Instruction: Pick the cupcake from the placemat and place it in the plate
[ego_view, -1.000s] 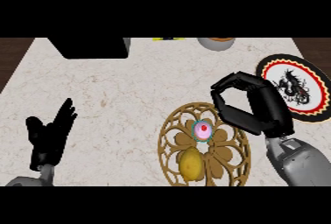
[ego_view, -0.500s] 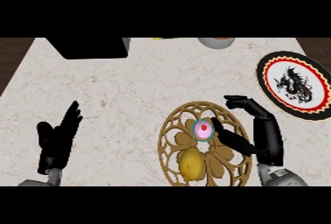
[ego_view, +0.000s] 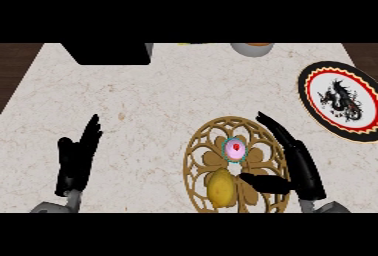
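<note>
Still, cupcake (ego_view: 235, 148) sits on placemat (ego_view: 209, 155) (beside a lemon (ego_view: 221, 187)).

Even, moderately bright light on the pale counter (ego_view: 162, 100); no glare; shadows faint; far corners dark.

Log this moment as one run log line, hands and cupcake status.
right robot hand: open beside cupcake, not gripping | left robot hand: open, resting at left | cupcake: on placemat | plate: no cupcake

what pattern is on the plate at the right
A black dragon-like figure on white, ringed in red and black, on the plate; the head view shows it.
</note>
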